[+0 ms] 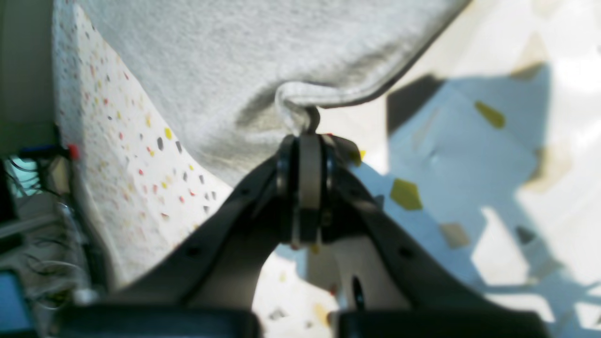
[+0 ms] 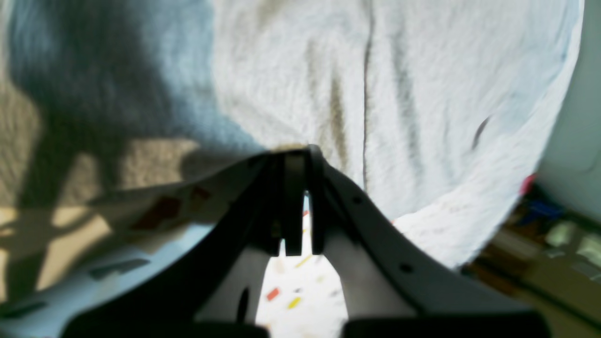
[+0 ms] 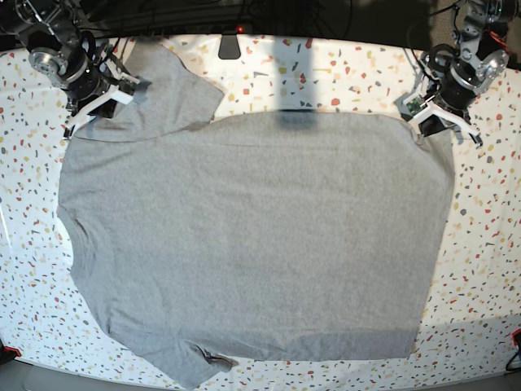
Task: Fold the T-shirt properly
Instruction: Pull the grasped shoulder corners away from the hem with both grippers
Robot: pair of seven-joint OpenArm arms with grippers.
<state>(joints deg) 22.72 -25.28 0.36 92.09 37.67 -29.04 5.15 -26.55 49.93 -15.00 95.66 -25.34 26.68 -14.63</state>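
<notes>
**Grey T-shirt spread flat, both pincers closed at its far corners**

The large heather-grey short-sleeved cotton T-shirt (image 3: 252,236) lies spread flat, plain side up, over most of the white speckled terrazzo-pattern bench (image 3: 488,244). In the base view its long axis runs left to right: the sleeves sit at the left end, one at the far left and one at the near left, and the straight hem edge forms the right end. A small dark fold shows at the near edge, close to the near-left sleeve. The far-left sleeve area is folded up into a raised flap with a crease beneath it.

The left pincer (image 1: 310,126) sits at the far right corner of the shirt in the base view. Its jaws are pressed together on a small curl of the shirt's hemmed edge, which is puckered up just at the tips.

The right pincer (image 2: 296,155) sits at the far left, at the sleeve flap. Its jaws are drawn together with the tips right at the edge of the cloth; the blurred wrist view does not show clearly whether fabric is caught between them.
</notes>
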